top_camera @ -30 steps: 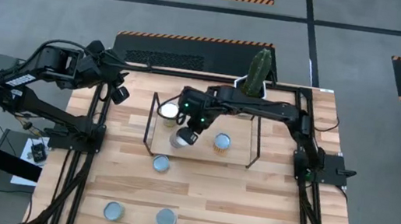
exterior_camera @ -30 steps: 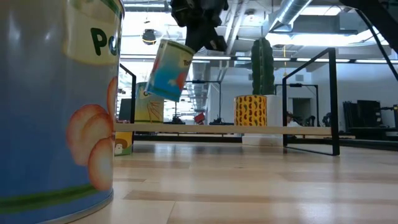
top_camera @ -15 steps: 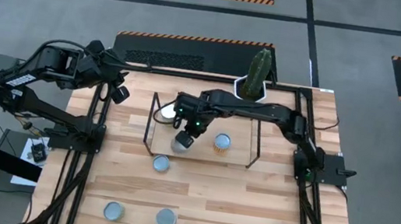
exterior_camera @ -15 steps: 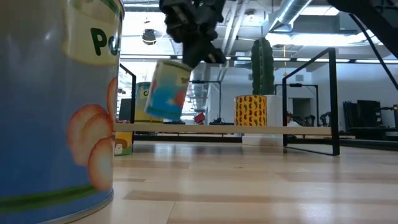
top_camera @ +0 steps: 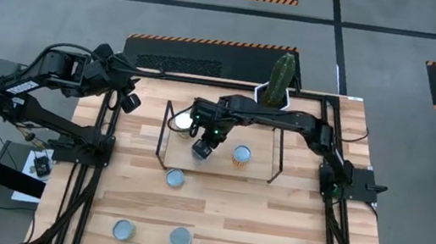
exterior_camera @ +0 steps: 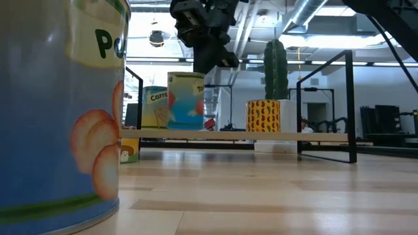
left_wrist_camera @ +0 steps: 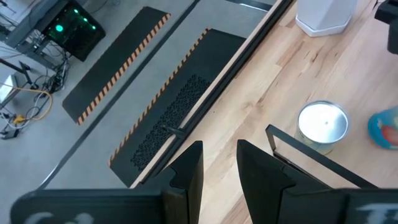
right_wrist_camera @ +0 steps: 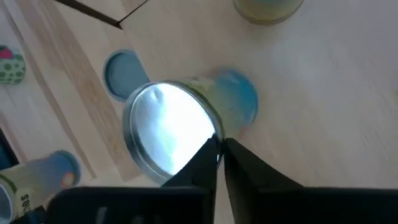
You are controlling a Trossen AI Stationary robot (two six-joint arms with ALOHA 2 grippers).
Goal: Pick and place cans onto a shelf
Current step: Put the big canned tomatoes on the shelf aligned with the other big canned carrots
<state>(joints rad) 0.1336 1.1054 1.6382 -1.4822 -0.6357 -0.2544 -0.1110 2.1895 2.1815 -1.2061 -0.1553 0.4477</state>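
My right gripper (top_camera: 203,140) reaches over the black-rod shelf (top_camera: 275,151) and is shut on a blue-labelled can (exterior_camera: 186,101) with a silvery top (right_wrist_camera: 166,134). The can stands upright on the shelf's light board (exterior_camera: 313,136). A white-topped can (top_camera: 182,122) stands on the shelf to its left and a yellow-patterned can (top_camera: 241,153) to its right. Several cans stand on the table nearer the front, one (top_camera: 175,178) just before the shelf. My left gripper (top_camera: 128,101) waits open and empty at the far left (left_wrist_camera: 219,163). My right gripper pinches the can's top rim (right_wrist_camera: 213,132) between its two fingers, at one spot on the rim. The fingers (exterior_camera: 210,60) come slanting down from above. The can is upright with its bottom on the shelf board.
A cactus in a white pot (top_camera: 279,83) stands at the far edge behind the shelf. Black frame rails (top_camera: 333,215) run along both table sides. One can (exterior_camera: 59,111) fills the low view's left. Cans stand along the front edge (top_camera: 179,237).
My right gripper has come down over the shelf with the blue can. The can hung tilted below the fingers; it has turned upright and now stands on the shelf board between the other two cans.
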